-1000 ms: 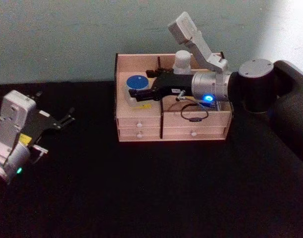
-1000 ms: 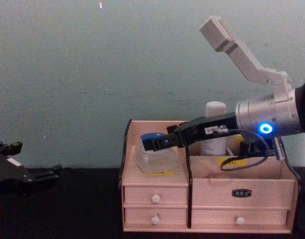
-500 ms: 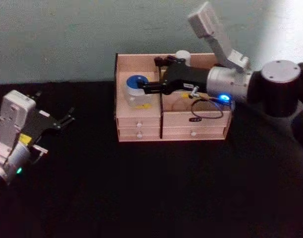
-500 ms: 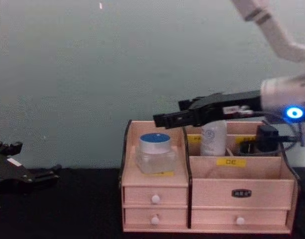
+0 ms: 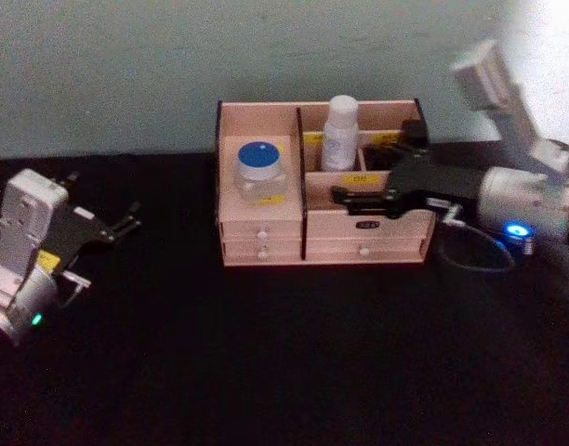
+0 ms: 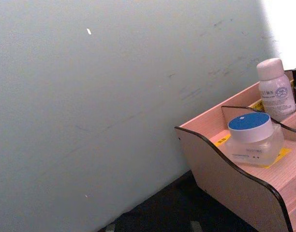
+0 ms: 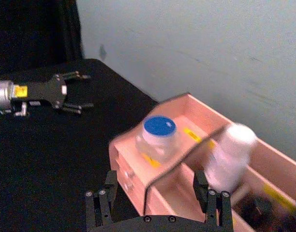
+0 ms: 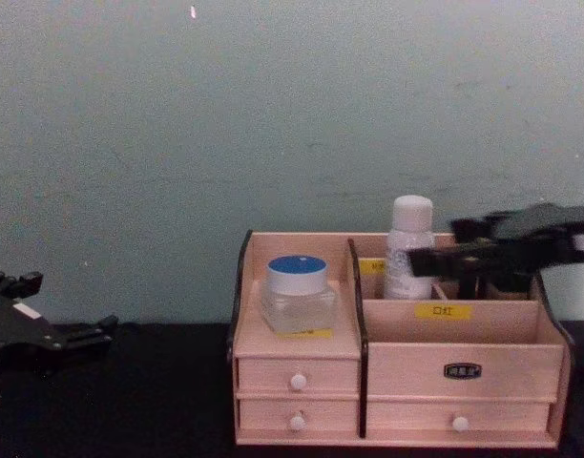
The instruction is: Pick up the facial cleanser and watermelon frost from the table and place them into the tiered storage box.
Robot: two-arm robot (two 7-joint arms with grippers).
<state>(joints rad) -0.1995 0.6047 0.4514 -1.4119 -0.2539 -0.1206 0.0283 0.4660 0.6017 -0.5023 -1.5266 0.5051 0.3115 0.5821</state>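
The storage box stands at the back of the bench, against the wall. A blue-lidded jar sits upright in its left compartment, and a white bottle stands upright in a rear compartment; both appear placed. The right gripper hangs over the box's right front section, jaws apart and empty, judged clear of both items. The left gripper rests parked at bench left, fingers spread.
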